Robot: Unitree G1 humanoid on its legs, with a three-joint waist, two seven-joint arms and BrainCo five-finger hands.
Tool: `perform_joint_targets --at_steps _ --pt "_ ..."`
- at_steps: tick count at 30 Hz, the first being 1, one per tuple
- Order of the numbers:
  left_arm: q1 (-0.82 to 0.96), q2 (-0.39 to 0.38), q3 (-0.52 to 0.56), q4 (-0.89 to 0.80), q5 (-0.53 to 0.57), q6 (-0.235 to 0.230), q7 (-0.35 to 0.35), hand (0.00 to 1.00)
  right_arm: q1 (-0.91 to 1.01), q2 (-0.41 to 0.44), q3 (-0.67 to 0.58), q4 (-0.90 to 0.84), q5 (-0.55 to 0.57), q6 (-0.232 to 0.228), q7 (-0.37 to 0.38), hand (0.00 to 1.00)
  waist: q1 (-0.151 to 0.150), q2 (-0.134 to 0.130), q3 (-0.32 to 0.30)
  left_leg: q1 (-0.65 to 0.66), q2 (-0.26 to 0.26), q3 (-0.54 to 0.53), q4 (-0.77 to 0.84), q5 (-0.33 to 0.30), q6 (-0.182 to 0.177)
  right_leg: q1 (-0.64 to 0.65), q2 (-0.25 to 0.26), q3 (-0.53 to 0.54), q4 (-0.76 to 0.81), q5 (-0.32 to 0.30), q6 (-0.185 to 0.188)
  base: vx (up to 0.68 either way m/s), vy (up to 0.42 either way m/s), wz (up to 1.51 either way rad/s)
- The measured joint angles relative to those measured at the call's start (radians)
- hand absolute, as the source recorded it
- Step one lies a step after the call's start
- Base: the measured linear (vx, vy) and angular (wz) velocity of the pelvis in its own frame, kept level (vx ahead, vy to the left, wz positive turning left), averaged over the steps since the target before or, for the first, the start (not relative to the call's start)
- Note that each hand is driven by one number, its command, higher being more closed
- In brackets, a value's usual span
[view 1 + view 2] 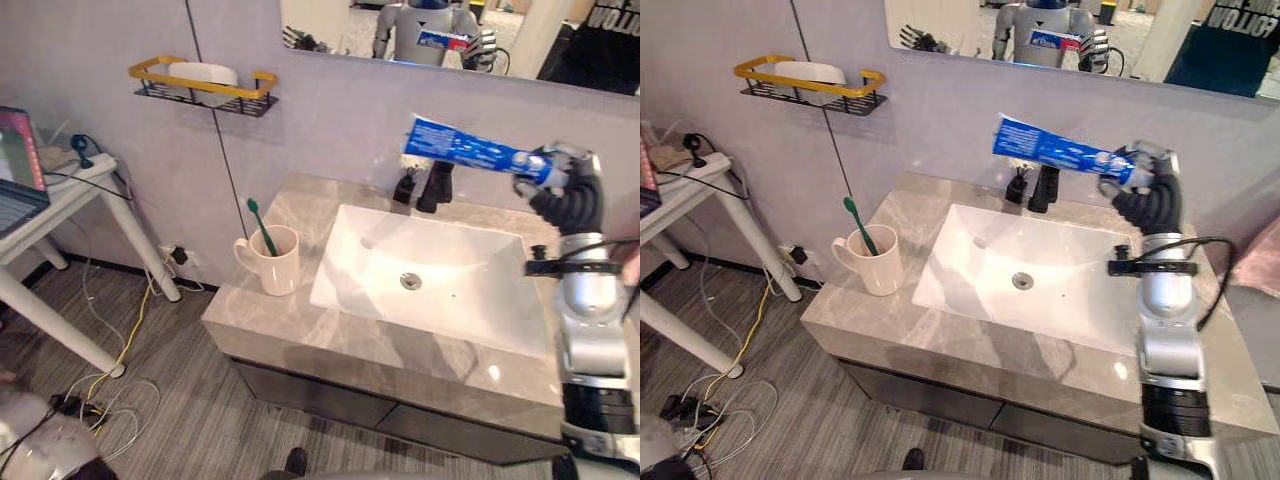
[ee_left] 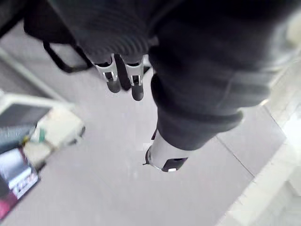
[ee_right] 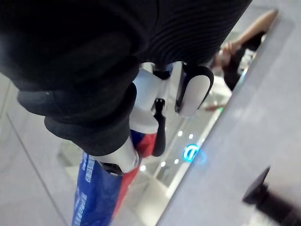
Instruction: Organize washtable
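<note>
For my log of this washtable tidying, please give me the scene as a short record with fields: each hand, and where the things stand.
right hand: raised to the right of the faucet, shut on the toothpaste tube
toothpaste tube: blue, roughly level, in the air
left hand: raised, out to the left
cup: on the counter, left of the sink, green toothbrush leaning in it
wall shelf: yellow rim, something white on it

The right arm (image 1: 588,310) stands upright, and the right hand (image 1: 556,172) is raised with its fingers curled round a toothpaste tube (image 1: 462,148). The left hand (image 2: 135,84) is held up, fingers straight.
</note>
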Motion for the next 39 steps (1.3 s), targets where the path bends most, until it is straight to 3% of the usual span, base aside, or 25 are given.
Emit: perform_joint_targets --at_steps 2,6,13,16,20,27,31,39 --pt "-0.030 0.000 -0.133 -0.053 -0.019 0.004 -0.022 0.00 -0.009 0.039 0.049 0.000 0.003 0.000 0.000 1.00 0.011 0.002 -0.001 0.003 -0.005 -0.017 0.000 0.001 0.000 0.008 -0.003 -0.017 0.009 -0.006 0.007 0.01 -0.008 0.29" --pt "-0.086 0.000 -0.511 -0.180 -0.035 0.023 -0.104 0.00 -0.099 0.156 0.201 0.001 0.030 0.000 -0.004 1.00 0.026 0.014 0.000 0.007 -0.022 -0.061 0.004 0.008 0.006 0.010 -0.018 -0.061 0.058 -0.040 0.014 0.02 -0.012 0.34" --pt "-0.172 -0.080 -0.870 -0.181 -0.106 0.074 -0.154 0.00 -0.210 0.290 0.334 0.011 0.035 -0.001 -0.052 1.00 0.027 0.029 0.007 0.019 -0.044 -0.096 0.007 0.020 0.013 0.017 -0.042 -0.093 0.107 -0.077 0.025 0.01 -0.003 0.17" --pt "-0.181 -0.120 -1.011 -0.182 -0.140 0.119 -0.180 0.00 -0.210 0.349 0.404 0.048 0.035 0.001 -0.069 1.00 0.021 0.041 0.015 0.023 -0.049 -0.097 0.006 0.021 0.015 0.008 -0.052 -0.100 0.137 -0.095 0.027 -0.04 0.005 0.05" --pt "-0.186 -0.138 -1.022 -0.219 -0.156 0.135 -0.193 0.00 -0.209 0.371 0.474 0.066 0.036 0.008 -0.069 1.00 0.004 0.043 0.019 0.023 -0.045 -0.083 0.006 0.020 0.015 -0.001 -0.051 -0.085 0.141 -0.096 0.026 -0.03 -0.004 -0.11" --pt "-0.205 -0.139 -1.027 -0.220 -0.155 0.138 -0.191 0.00 -0.205 0.379 0.487 0.068 0.036 0.011 -0.069 1.00 -0.002 0.040 0.025 0.023 -0.034 -0.042 0.006 0.018 0.015 -0.028 -0.049 -0.045 0.156 -0.096 0.025 -0.03 -0.001 -0.18" --pt "-0.230 -0.139 -1.048 -0.255 -0.153 0.142 -0.190 0.00 -0.174 0.381 0.522 0.068 0.040 0.011 -0.066 1.00 -0.022 0.040 0.025 0.023 -0.034 -0.038 0.006 0.018 0.015 -0.030 -0.049 -0.042 0.156 -0.096 0.025 -0.01 0.000 -0.02" --pt "-0.230 -0.140 -1.048 -0.255 -0.153 0.143 -0.189 0.00 -0.154 0.382 0.524 0.068 0.057 0.011 -0.064 1.00 -0.023 0.039 0.025 0.023 -0.031 -0.027 0.006 0.018 0.015 -0.036 -0.049 -0.029 0.156 -0.095 0.025 -0.01 -0.002 -0.04"
